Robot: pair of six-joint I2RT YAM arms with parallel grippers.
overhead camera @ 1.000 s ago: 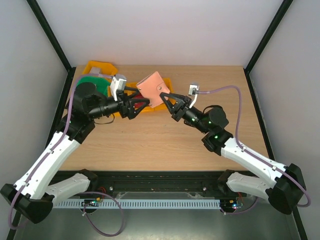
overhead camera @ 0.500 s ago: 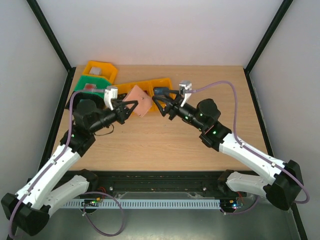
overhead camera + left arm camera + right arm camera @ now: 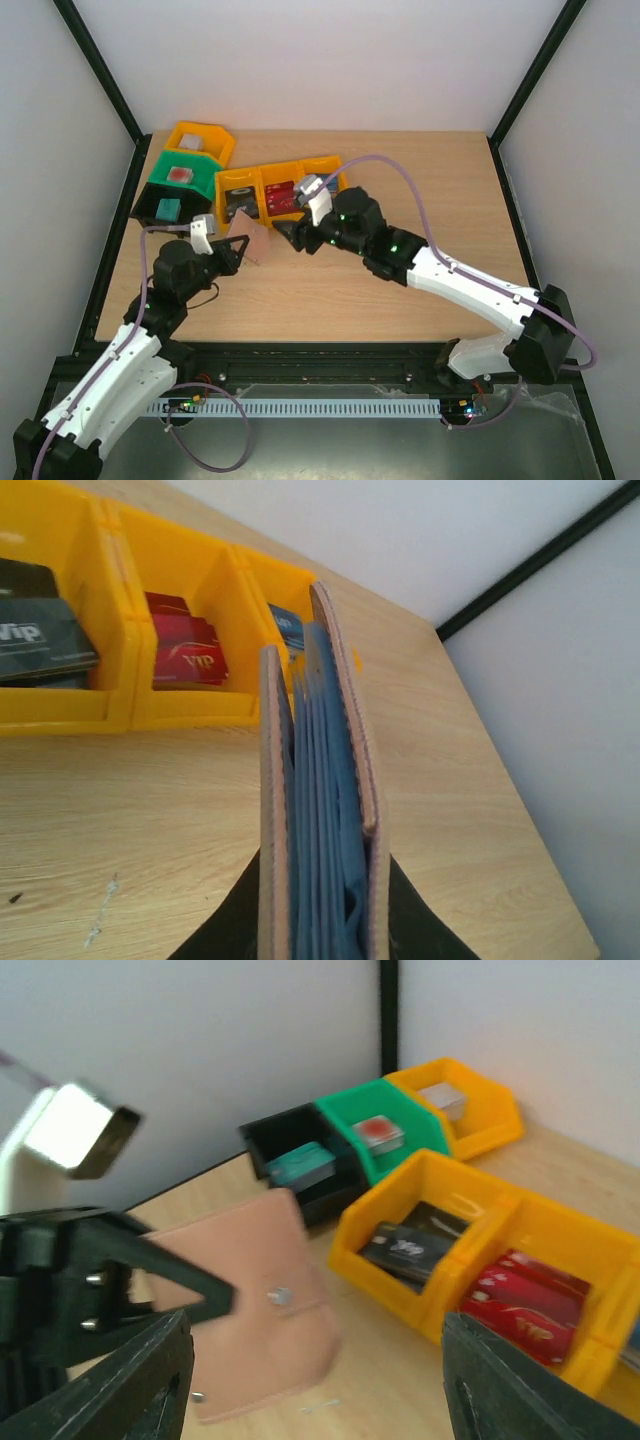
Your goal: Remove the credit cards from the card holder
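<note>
**Left clamps card holder, right open and empty beside it**

Left gripper (image 3: pixel 235 252) is closed tight on the near edge of the card holder (image 3: pixel 320 810). The holder sticks out ahead of its fingers, edge-on to the wrist cam. Tan covers are slightly parted with the blue lining folds showing between them, probably held that way so the other arm can reach the pockets. Can't tell if any cards are left inside.

Right gripper (image 3: pixel 288 233) has its jaws spread wide with nothing in them. It sits just right of the holder, facing the snap side.

Beyond both hands is the yellow bin row (image 3: pixel 262 178), with a black card (image 3: pixel 40 645), red card (image 3: pixel 185 650) and blue card (image 3: pixel 288 625) each in its own compartment, likely the drop spots.
</note>
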